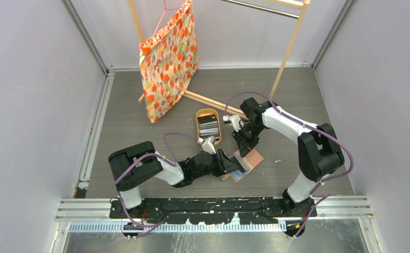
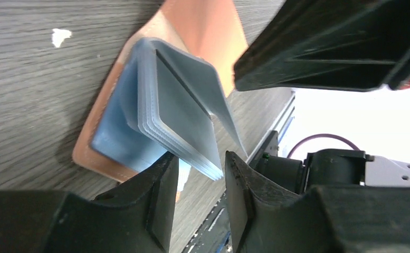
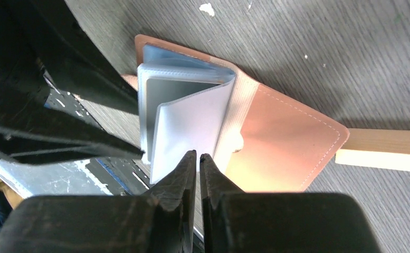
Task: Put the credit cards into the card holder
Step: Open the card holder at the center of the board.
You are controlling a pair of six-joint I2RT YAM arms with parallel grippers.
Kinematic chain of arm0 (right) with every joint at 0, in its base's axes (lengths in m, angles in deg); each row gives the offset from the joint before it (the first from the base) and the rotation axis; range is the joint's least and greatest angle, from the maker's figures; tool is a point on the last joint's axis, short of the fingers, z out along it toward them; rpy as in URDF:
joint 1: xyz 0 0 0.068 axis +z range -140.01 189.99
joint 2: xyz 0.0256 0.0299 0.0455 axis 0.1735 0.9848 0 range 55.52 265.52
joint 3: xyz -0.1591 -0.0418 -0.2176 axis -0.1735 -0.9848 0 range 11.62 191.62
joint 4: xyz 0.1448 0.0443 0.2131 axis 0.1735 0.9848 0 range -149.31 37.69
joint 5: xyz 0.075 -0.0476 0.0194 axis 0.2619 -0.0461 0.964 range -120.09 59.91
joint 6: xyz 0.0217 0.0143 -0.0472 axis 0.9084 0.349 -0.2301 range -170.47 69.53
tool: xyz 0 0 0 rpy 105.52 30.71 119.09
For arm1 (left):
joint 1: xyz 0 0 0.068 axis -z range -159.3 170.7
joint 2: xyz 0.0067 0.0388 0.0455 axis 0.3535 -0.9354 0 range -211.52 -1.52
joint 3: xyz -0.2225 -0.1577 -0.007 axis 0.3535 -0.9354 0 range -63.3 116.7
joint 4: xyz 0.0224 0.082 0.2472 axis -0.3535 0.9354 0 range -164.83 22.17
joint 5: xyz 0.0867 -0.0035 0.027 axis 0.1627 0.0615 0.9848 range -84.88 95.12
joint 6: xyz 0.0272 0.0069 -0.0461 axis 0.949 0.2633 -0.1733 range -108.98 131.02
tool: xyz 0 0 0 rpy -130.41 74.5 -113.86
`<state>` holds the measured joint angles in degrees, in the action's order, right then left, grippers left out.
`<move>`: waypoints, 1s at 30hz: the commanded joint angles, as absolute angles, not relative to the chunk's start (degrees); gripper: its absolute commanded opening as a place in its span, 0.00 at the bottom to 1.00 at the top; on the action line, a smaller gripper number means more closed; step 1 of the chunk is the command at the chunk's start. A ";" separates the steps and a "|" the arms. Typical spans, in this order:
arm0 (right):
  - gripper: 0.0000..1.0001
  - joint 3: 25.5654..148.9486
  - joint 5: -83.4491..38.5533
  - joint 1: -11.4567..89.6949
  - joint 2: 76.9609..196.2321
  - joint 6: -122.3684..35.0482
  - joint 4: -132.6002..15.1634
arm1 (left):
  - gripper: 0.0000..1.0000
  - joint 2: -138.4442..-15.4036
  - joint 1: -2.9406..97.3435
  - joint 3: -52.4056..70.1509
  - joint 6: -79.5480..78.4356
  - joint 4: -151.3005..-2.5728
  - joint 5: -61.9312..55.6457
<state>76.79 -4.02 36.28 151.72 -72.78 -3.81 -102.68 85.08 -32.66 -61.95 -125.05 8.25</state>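
Salmon card holder (image 3: 292,142) open: my left wrist view shows left fingers (image 2: 160,200) parted around its sleeves (image 2: 181,110); only the right shows right fingers (image 3: 179,184) nearly shut, holding no leaf.

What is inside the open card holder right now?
Inside the card holder: a light-blue lining and a fanned stack of clear sleeves, none pinched by the right gripper. Whether any sleeve holds a card cannot be told; the sleeves cover what lies beneath.
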 commanded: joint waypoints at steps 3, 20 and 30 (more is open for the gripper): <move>0.16 77.99 -1.17 34.95 147.21 -73.14 -3.71 | 0.36 -101.78 84.19 -30.26 -60.62 -124.15 11.04; 0.17 75.04 -14.31 31.82 146.29 -73.93 -6.93 | 0.05 -102.42 81.87 -29.48 -59.08 -123.15 9.57; 0.27 74.77 -11.61 29.04 143.13 -77.13 -4.55 | 0.00 -99.66 81.52 -30.60 -56.19 -121.17 9.05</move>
<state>74.78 -12.37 29.83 145.77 -74.68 -5.45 -102.64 81.74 -30.35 -59.06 -121.33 9.52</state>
